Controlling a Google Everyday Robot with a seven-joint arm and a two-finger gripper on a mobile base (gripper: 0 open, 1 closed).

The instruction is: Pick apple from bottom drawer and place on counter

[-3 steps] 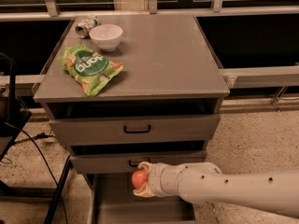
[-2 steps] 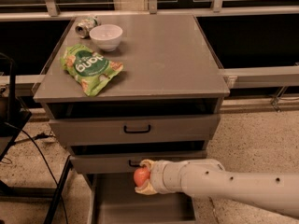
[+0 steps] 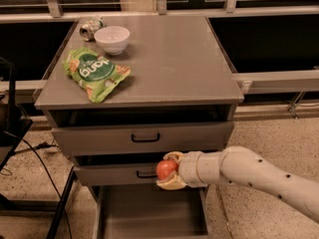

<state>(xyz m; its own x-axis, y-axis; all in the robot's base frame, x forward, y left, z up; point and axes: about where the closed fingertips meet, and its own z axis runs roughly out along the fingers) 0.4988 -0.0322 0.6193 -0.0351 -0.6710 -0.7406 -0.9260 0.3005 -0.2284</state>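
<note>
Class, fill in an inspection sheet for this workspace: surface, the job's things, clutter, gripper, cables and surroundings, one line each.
Surface: counter, flat grey cabinet top, carrying three items on its left part.
Job's things: apple held off the counter, above the bottom drawer, which is pulled out.
Clutter: white bowl, can lying on its side behind it, green snack bag nearer the front edge.
Gripper: gripper in front of the lower drawer front, fingers shut on the apple.
Cables: black cable on the floor, left of the cabinet.
Surroundings: speckled floor; metal rail behind the cabinet.
</note>
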